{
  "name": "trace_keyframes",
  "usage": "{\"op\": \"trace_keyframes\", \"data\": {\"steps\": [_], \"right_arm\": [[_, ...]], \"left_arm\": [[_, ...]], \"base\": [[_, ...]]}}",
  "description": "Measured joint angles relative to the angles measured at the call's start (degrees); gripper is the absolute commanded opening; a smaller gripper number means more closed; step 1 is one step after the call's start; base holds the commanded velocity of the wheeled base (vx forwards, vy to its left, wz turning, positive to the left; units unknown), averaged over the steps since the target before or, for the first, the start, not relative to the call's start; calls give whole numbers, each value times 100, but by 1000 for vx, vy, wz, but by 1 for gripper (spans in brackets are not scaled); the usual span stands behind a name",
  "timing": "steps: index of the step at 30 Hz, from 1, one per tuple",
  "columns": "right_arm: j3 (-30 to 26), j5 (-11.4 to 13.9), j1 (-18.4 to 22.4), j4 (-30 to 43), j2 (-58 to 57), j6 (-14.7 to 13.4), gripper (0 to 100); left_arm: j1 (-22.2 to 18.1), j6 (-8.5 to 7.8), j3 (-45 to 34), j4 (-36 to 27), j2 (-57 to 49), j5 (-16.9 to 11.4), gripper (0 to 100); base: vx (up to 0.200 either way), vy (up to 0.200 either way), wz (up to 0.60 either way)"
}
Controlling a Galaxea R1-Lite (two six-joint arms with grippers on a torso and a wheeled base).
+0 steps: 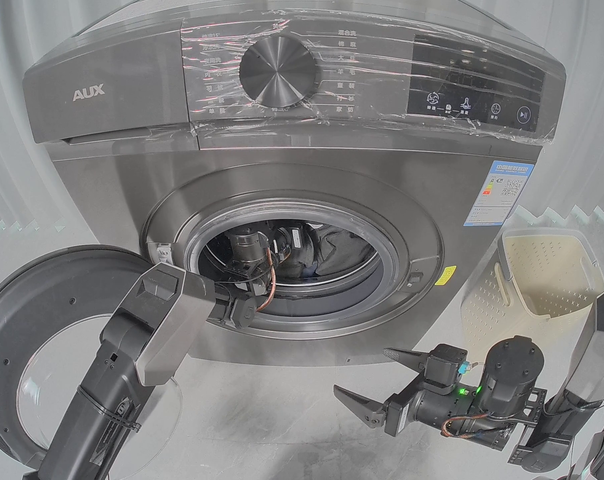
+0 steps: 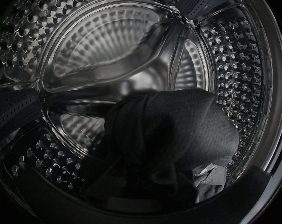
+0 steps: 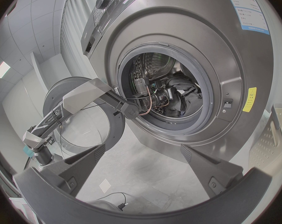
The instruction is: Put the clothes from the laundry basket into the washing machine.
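Pale grey floor [image 1: 262, 415] carrying a small white square [image 3: 105, 185] near a thin black cable [image 3: 124, 199]; pleated white curtain [image 3: 73, 38] behind; lit ceiling panel [image 3: 1, 69] above.

Qty: 1 washer [image 1: 302, 168], 1 door [image 1: 48, 301], 1 basket [image 1: 548, 281], 1 dk clothes heap [image 2: 178, 125].

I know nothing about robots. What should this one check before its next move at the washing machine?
1. Door swung wide open: ok.
2. Clothes lying inside the drum, past the rim: ok.
3. Left arm clear of the opening: not ok, it reaches into the drum.
4. Left arm's hold on the clothes: cannot tell.
5. Right gripper open and holding nothing, low in front of the machine: ok.
6. Basket emptied: cannot tell; the part that shows holds no clothes, but its bottom is hidden.
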State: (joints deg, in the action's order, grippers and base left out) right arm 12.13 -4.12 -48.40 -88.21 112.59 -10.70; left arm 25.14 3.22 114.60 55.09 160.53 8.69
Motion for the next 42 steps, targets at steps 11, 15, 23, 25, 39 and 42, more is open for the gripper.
{"op": "trace_keyframes", "data": {"steps": [11, 15, 23, 25, 39, 42], "right_arm": [[-1, -1, 20, 0, 11, -2, 100], [-1, -1, 38, 0, 11, 0, 100], [-1, -1, 80, 0, 11, 0, 100], [0, 0, 85, 0, 11, 0, 100], [137, 0, 127, 0, -20, -27, 100], [201, -1, 157, 0, -27, -49, 100]], "left_arm": [[138, 228, 0, -130, -30, 15, 100], [171, 228, -112, -112, -115, 17, 100], [258, 211, -1198, 22, -516, 17, 100], [291, 202, -1548, 83, -664, 12, 100], [505, 167, -4057, 780, -1729, -55, 100], [634, 173, -4518, 1046, -1918, -65, 100]], "base": [[0, 0, 0], [0, 0, 0], [0, 0, 0], [0, 0, 0], [0, 0, 0], [0, 0, 0]]}}
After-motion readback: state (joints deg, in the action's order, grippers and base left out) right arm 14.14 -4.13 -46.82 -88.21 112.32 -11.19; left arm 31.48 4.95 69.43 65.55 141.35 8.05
